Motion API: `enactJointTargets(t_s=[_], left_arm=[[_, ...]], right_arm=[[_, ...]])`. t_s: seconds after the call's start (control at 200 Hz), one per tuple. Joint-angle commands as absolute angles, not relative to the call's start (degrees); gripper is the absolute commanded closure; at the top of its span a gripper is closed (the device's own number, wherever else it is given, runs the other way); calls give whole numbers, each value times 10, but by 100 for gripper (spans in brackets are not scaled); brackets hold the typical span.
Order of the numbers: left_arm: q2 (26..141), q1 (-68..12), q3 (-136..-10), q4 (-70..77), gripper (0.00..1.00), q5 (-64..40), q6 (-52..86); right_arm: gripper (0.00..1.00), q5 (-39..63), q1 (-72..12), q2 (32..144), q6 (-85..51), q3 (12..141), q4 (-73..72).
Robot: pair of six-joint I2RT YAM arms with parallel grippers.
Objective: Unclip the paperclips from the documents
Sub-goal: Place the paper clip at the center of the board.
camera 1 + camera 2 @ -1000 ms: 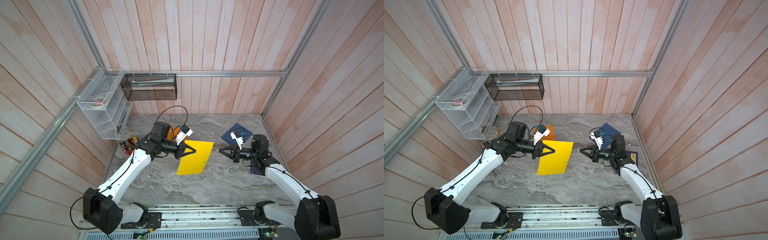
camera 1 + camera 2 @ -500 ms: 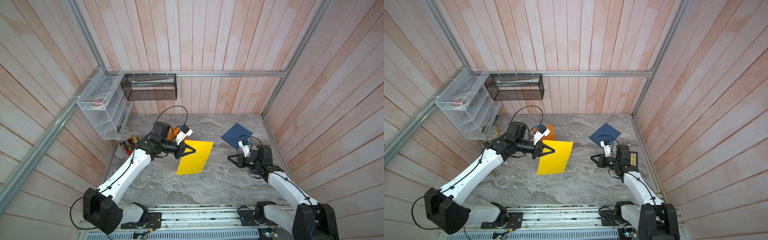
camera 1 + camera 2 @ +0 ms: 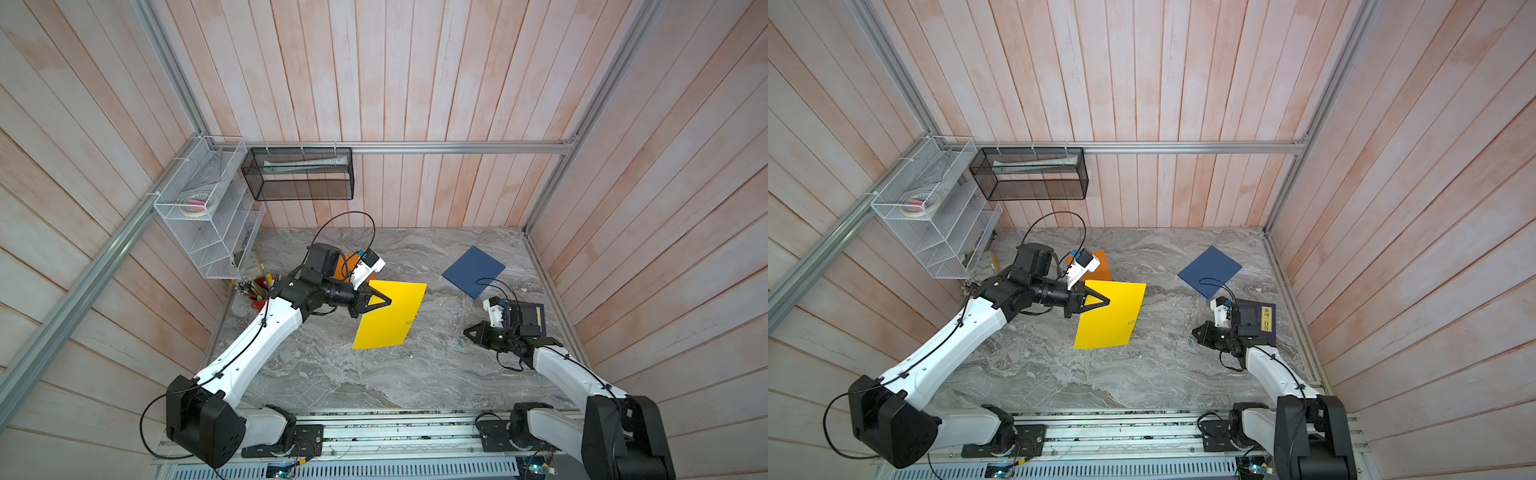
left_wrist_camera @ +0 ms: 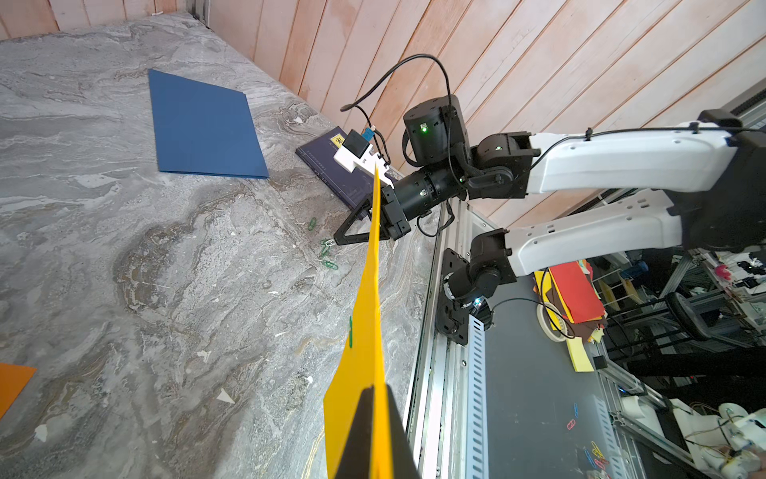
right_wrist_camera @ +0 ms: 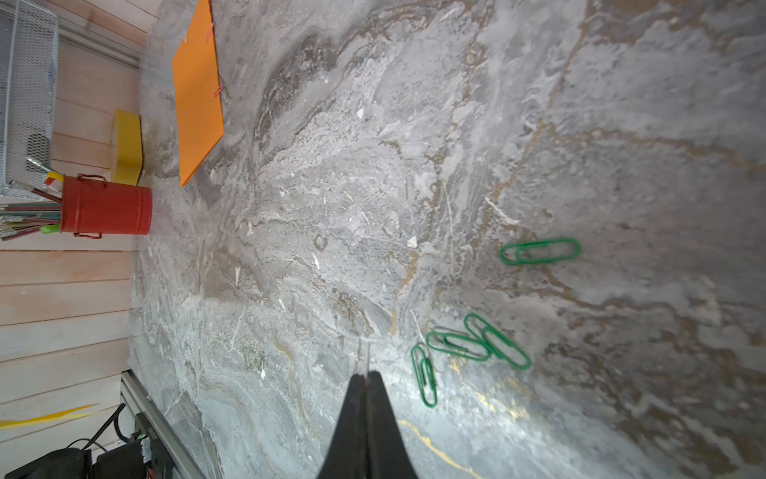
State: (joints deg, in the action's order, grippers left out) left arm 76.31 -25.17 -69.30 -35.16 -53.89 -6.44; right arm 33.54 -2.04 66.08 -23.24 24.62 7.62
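Walls (image 3: 415, 83): pale pinkish wooden planks on three sides.
Rails (image 3: 457, 146): aluminium, along the back wall and up the corners.
Surface (image 3: 332, 374): grey marbled stone with brown veins.
Wire rack (image 3: 195, 232): white, on a side wall.
Mesh basket (image 3: 299, 178): black, on the back wall.
Light: bright and even.

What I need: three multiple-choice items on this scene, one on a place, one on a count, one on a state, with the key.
1. The dark blue sheet lies: A) flat on the table; B) in the wire rack; C) on the orange sheet.
2. Loose green paperclips by the right gripper number: A) two; B) four; C) seven.
3. The yellow sheet is: A) flat on the table; B) crumpled; C) held raised in the left gripper.
Key: 1 A, it rests flat on the table; 2 B, the right wrist view shows four; 3 C, the jaws are shut on its edge.
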Motion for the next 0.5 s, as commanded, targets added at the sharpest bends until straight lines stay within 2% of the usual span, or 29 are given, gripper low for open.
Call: enactJointTargets(t_s=[0.0,0.33,0.495], left_arm=[[756,-249,-690,-346,100,-538,-72],[753,-249,-686,-346,100,-536,-71],[754,-249,-686,-346,100,-535,-71]], right_arm=[[94,309,-18,678,-238,254,93],[94,297,-18,719,-252,258,122],[88,283,-18,720,-259,261,135]])
